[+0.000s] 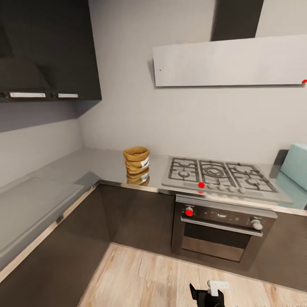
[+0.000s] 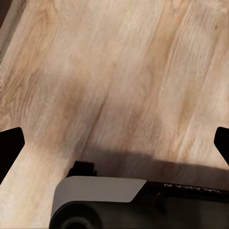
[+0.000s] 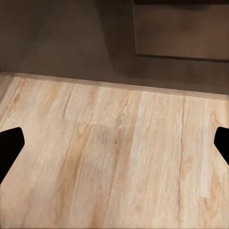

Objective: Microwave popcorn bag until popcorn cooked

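Finding, nearest in the head view, a dark-and-white part of the robot poking up at the bottom edge, above pale wooden floor. Looking beyond it to the oven under the gas hob, with dark cabinet fronts beside them. Spotting the popcorn bag standing upright on the glossy grey desk, just beside the hob on its left and mirrored in the surface, with nothing touching it. Catching only a corner of the pale mint microwave at the right edge, on the far side of the hob from the bag, its door out of frame. Turning to the left wrist view: seeing the left hand spread wide, one dark fingertip at each side, nothing between them, hanging over the floor with a grey and black piece of the robot's body below. Turning to the right wrist view: seeing the right hand equally wide apart and holding nothing, pointing down at floorboards where they meet the cabinet base and the foot of the oven. Judging the step in hand as the approach, with the pickup not yet begun. Needing next to roll closer to the desk, lift one arm over its edge, and close around the bag's crumpled sides without tipping it.
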Tool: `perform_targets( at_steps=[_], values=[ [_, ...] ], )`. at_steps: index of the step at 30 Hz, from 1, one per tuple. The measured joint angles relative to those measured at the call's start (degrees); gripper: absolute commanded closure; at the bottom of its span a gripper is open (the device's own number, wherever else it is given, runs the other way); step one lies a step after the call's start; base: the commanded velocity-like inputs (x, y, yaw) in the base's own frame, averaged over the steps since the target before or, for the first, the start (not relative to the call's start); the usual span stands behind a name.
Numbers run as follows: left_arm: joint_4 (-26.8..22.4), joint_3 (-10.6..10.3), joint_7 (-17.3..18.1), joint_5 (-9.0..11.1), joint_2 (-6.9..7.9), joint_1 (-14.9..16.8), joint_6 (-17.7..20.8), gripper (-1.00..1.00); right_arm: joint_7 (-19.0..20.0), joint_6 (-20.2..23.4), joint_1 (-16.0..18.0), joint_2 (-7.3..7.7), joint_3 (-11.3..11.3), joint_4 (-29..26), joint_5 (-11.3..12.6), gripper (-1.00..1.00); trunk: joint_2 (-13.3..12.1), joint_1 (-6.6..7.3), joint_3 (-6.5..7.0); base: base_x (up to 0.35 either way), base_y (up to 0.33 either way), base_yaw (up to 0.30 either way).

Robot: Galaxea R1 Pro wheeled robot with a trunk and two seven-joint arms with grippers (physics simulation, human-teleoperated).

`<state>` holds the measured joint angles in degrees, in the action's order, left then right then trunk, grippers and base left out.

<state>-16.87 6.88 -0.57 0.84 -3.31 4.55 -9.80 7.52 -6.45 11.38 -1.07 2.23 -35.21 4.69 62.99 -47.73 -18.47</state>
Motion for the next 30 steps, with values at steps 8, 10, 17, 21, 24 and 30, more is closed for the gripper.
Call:
perform_targets(
  at_steps=[8,10,17,21,24,30],
  values=[
    [0.0,-0.2,0.1,0.0,0.00,0.0,0.0,-1.00,0.0,0.0,0.0,-0.01,0.0,0.0,0.0,-1.00,0.0,-0.02,0.00,0.010,0.197,-0.299],
    [0.0,-0.1,0.1,0.0,0.01,0.0,0.0,-1.00,0.0,0.0,0.0,-0.01,0.0,0.0,0.1,-1.00,0.0,-0.02,0.00,-0.002,0.013,-0.154],
    [0.0,0.3,0.0,0.2,0.00,0.5,0.5,-1.00,-0.2,0.1,-0.2,0.35,-0.1,2.7,-0.3,-1.00,-2.4,1.29,1.07,0.000,0.002,-0.021],
    [0.0,2.1,0.0,0.2,0.10,0.7,0.8,-1.00,-0.8,0.0,-0.1,2.13,-0.1,9.1,-0.4,-1.00,-4.0,2.17,1.79,0.000,0.000,0.000],
    [0.0,3.7,0.1,0.2,0.07,0.7,0.8,-1.00,-0.9,0.0,-0.1,4.20,0.1,11.1,-0.4,-1.00,-5.2,2.83,2.33,0.000,0.066,0.000],
    [-0.1,3.9,0.2,0.2,0.05,0.7,0.9,-1.00,-0.9,-1.1,-0.2,5.05,-0.2,11.7,-0.5,-1.00,-7.6,4.15,3.41,0.000,0.298,0.000]
  ],
)
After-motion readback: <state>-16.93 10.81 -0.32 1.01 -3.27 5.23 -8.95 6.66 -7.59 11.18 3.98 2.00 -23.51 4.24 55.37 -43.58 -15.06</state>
